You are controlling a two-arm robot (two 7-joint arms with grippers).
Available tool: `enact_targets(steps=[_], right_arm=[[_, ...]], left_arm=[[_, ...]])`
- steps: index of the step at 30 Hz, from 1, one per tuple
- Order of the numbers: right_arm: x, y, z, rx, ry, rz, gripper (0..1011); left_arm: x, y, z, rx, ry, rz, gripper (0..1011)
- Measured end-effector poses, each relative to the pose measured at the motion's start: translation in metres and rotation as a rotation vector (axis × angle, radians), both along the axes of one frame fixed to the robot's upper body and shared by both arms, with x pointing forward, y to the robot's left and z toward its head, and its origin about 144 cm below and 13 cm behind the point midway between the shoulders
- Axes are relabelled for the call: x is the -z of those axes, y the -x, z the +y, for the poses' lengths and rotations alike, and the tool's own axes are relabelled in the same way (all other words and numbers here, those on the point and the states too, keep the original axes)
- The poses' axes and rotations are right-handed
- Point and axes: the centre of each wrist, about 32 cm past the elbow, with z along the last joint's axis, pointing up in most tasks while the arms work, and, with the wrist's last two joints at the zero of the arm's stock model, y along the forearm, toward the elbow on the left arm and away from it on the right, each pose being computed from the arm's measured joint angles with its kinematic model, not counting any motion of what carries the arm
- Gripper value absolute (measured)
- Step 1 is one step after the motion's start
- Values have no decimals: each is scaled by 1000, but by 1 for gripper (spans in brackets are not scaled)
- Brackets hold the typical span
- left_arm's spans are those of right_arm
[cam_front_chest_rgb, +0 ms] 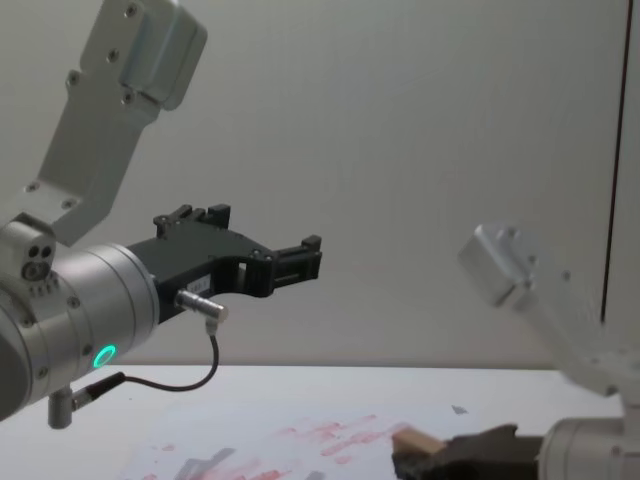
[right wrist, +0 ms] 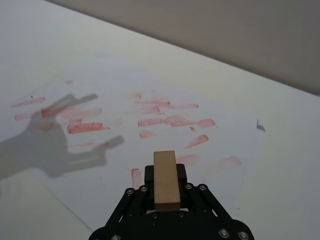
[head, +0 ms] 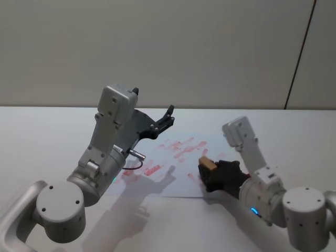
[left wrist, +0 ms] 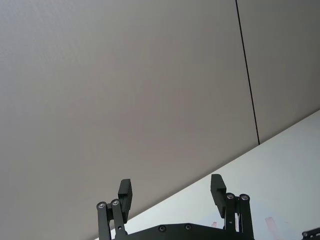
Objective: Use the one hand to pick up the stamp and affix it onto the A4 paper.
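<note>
Stamp (right wrist: 166,180) = small light-tan wooden block, plain, rectangular, clearly longer than wide. Right gripper (head: 209,169) has it. Black fingers are closed on its two long sides w/ the block wedged btw them, and the far end pokes out a bit past the fingertips. Long axis runs straight along the gripper's reach, i.e. away from the robot and toward its left, out over the paper (right wrist: 225,142). In the chest view it looks tipped, front end higher. It's low over the near right part of the sheet, close to the near edge. Can't tell if it's touching the sheet.

Paper lies flat on the white table (head: 52,126). It's white w/ lots of smeared red-pink prints (right wrist: 170,121), mostly long streaks, and one short print sits just beside the gripper's fingers. Small dark mark (right wrist: 260,125) near the far right corner.

Left gripper (cam_front_chest_rgb: 312,255) is up in the air, well above the table, over the sheet's left side and well apart from the stamp. Jaws are wide open w/ nothing in them, pointing at the pale wall (left wrist: 125,75). Its shadow (right wrist: 55,142) falls across the prints on the left. Thin black cable (cam_front_chest_rgb: 190,385) loops under its wrist.
</note>
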Motion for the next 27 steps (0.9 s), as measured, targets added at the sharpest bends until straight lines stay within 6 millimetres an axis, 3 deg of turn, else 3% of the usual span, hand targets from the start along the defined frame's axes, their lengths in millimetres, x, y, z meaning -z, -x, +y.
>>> enact_targets(steps=[15,27], right_arm=[[12,-12,27,-18,15,65,220],[1,-14,31,6,-27,58,220]], left_arm=[[0,0,0,0,0,0,1002],[0,0,0,0,0,0,1003]])
